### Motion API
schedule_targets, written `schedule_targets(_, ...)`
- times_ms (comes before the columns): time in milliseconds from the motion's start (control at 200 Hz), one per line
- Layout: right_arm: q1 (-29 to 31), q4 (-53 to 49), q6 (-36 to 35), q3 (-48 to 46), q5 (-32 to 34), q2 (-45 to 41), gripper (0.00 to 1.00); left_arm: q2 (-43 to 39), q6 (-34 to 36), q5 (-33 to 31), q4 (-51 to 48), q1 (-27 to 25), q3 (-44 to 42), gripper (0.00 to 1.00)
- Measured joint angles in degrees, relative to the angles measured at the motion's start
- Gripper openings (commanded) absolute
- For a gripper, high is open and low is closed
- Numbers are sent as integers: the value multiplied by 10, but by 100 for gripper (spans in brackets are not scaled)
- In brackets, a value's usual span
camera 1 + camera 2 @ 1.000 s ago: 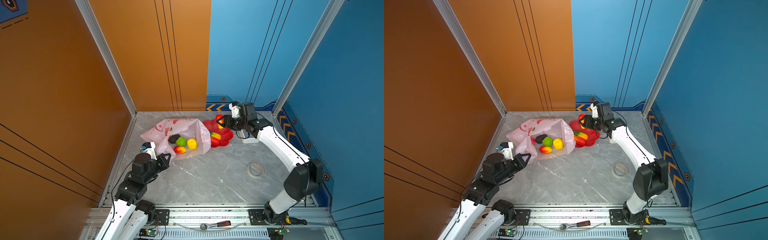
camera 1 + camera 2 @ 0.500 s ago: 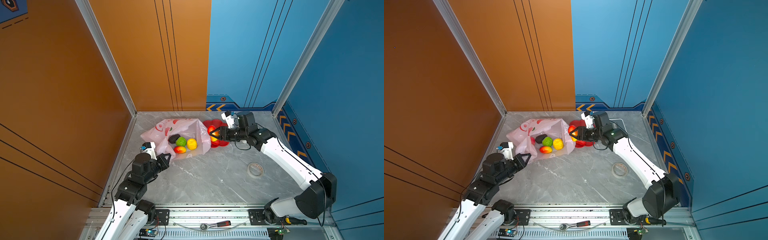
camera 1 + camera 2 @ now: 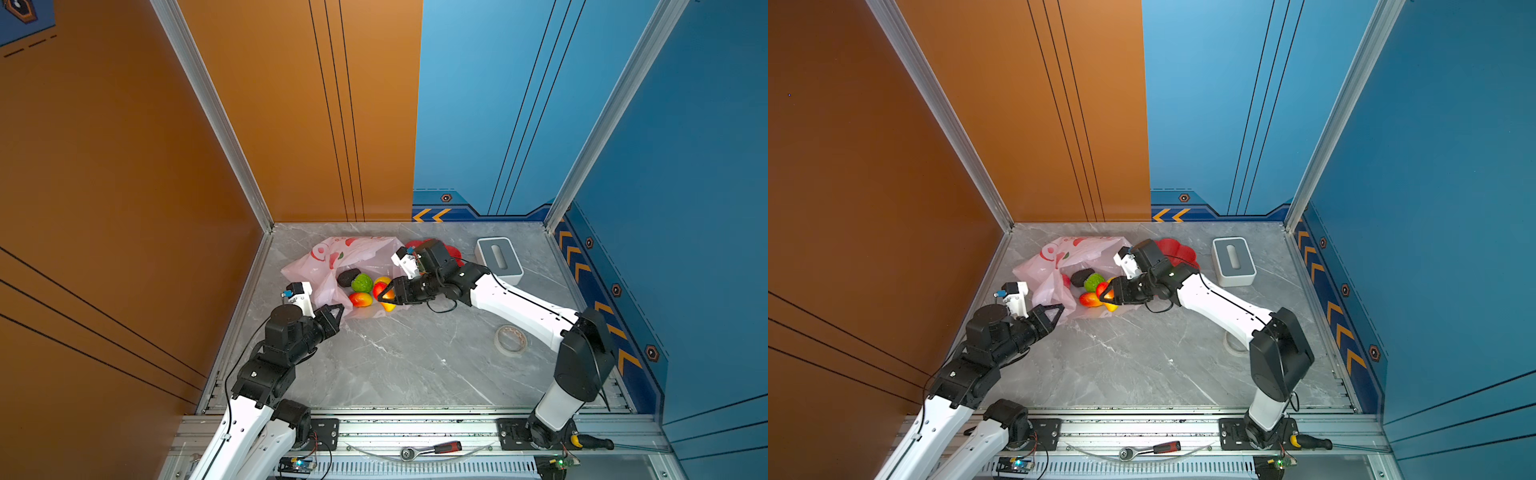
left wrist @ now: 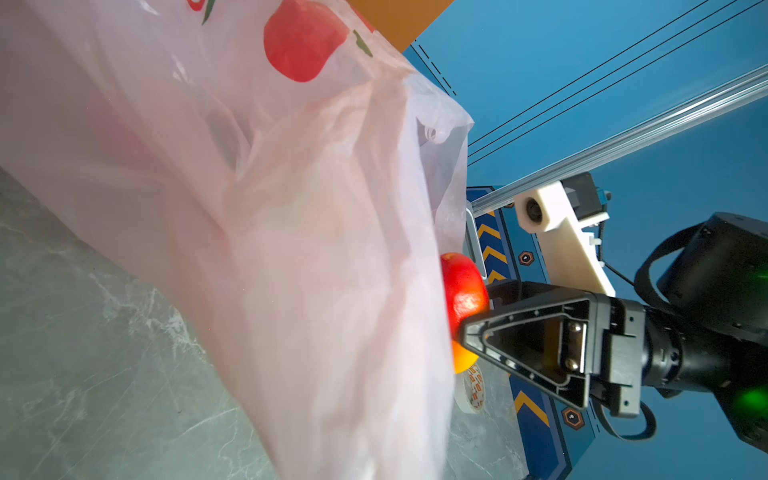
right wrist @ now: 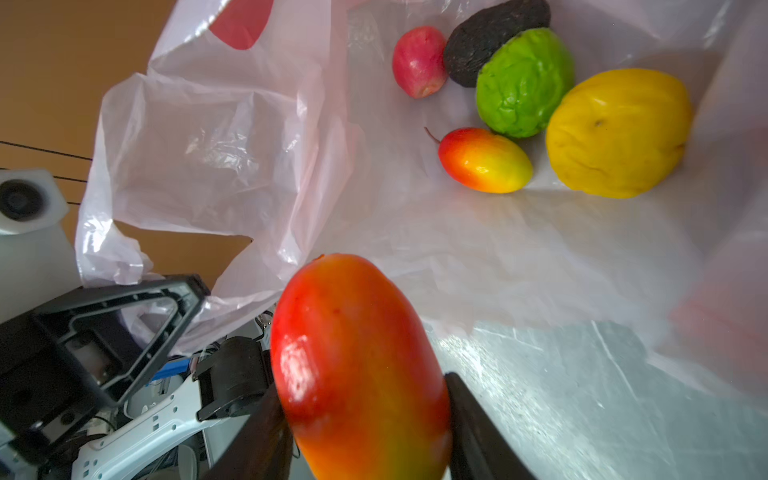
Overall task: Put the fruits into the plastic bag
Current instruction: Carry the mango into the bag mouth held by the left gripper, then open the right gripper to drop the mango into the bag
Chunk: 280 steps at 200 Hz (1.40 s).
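light: bright, even | shadows: soft | blur: plastic bag [image 4: 270, 249] (near lens) | glare: mango [image 5: 357, 361]

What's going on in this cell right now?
The left gripper is shut on the edge of the plastic bag, holding its mouth open. The right gripper grips a red-yellow mango at that opening, not yet released. Five fruits already lie inside: avocado, green fruit, lemon, small mango, pink apple.
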Motion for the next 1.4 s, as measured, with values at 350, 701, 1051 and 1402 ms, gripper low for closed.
schedule_targets(350, 10, 21, 35, 135, 23, 156, 50, 0, -7, 4, 4, 0, -5, 0)
schedule_targets(701, 26, 55, 101, 237, 131, 273, 51, -5, -13, 15, 13, 0, -16, 0)
schedule_targets(1051, 11, 132, 191, 269, 200, 335, 55, -24, -13, 19, 16, 0, -29, 0)
schedule_targets(1402, -5, 169, 240, 277, 207, 347, 67, -28, -21, 19, 16, 0, -32, 0)
